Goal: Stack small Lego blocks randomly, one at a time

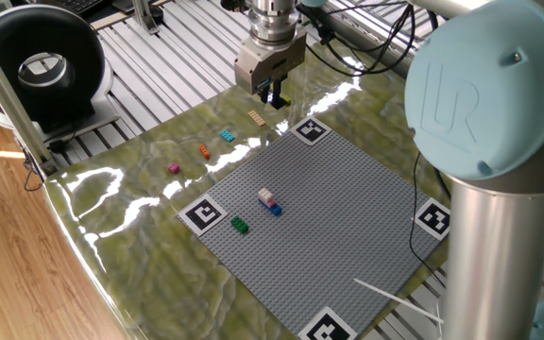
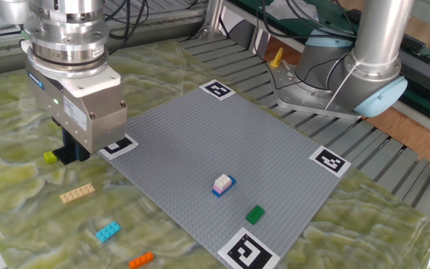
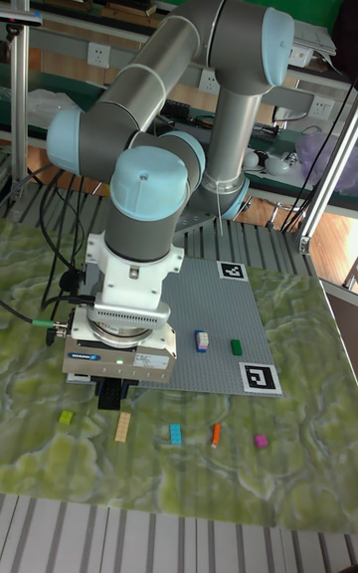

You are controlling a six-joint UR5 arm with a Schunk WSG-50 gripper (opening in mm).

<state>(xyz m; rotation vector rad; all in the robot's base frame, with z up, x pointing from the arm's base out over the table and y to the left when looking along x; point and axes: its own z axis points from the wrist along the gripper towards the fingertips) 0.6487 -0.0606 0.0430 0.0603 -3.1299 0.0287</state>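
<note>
Off the baseplate's left corner: gripper (image 2: 67, 155) low over the mat, yellow-green brick (image 2: 51, 157) just beside its fingers, left in this view. Jaws slightly open.

Bright, even light falls from overhead, and all three views are sharp with little blur. The glossy green table cover (image 1: 140, 217) throws back white streaks of glare in one fixed view (strongest along its left side and near the gripper (image 1: 274, 94)). Shadows are soft and short, the darkest pooling under the gripper in the other fixed view.
</note>
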